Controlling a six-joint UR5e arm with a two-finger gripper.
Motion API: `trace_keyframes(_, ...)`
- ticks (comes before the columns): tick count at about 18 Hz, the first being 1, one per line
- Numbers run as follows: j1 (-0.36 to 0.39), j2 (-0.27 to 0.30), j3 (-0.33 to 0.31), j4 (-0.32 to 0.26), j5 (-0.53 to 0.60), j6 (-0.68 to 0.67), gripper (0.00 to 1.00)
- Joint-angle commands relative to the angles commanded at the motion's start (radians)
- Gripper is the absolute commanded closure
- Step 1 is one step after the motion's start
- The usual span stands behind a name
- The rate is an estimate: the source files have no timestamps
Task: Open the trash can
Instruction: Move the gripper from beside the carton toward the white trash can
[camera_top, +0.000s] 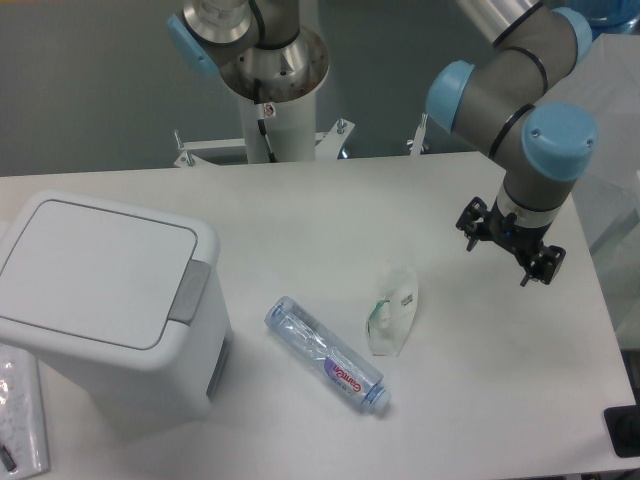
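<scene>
The trash can is a large white boxy bin at the left of the table. Its flat lid lies shut, and the grey push tab sits on the lid's right edge. My gripper hangs over the right side of the table, far to the right of the bin. It points down, and its two black fingers stand apart with nothing between them.
A clear plastic bottle lies on its side at the table's middle. A crumpled clear wrapper lies just right of it. The arm's base post stands at the back. A clear packet lies at the front left and a black object at the front right edge.
</scene>
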Motion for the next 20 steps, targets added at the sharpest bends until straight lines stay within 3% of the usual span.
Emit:
trace_keyframes(8,-0.005,0.003,-0.002,-0.002,-0.064,0.0,0.0)
trace_keyframes(13,-0.014,0.028,-0.002,0.003,-0.285,-0.11,0.0)
trace_keyframes(18,-0.06,0.075,-0.02,0.002,-0.346,-0.27,0.0)
trace_keyframes(20,-0.074,0.075,-0.017,0.005,-0.435,-0.282,0.0)
